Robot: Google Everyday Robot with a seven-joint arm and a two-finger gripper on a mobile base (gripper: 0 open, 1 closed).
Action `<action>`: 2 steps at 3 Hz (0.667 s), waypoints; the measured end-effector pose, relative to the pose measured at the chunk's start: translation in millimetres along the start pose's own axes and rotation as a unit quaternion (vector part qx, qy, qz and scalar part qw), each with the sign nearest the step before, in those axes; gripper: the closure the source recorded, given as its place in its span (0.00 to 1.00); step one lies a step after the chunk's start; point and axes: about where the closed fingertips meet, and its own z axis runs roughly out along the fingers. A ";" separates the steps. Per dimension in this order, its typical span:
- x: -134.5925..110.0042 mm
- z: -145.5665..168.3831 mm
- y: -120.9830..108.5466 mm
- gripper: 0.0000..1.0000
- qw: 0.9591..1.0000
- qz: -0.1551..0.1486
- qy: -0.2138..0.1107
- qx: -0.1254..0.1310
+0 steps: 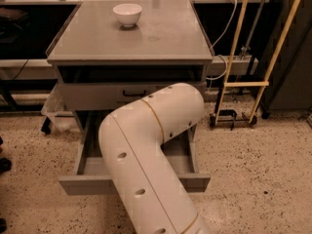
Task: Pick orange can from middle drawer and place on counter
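Note:
My white arm (146, 150) bends across the front of the cabinet and covers most of the open middle drawer (87, 155). The drawer's low grey front panel (83, 184) shows on both sides of the arm. My gripper is hidden behind the arm, somewhere over the drawer. The orange can is hidden. The counter (165, 38) is the flat grey cabinet top, and a white bowl (127, 13) stands near its back edge.
A closed taller-fronted drawer with a dark handle (134, 93) sits above the open one. A clear plastic bin (53, 112) stands left of the cabinet. A yellow frame (243, 84) and cables stand at the right. A dark shoe (4, 165) is at the left edge.

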 end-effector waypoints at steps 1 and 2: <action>9.3 -2.4 -21.5 0.00 0.999 -0.014 0.024 -0.024; 35.6 -15.3 -80.2 0.00 0.997 -0.023 0.065 -0.042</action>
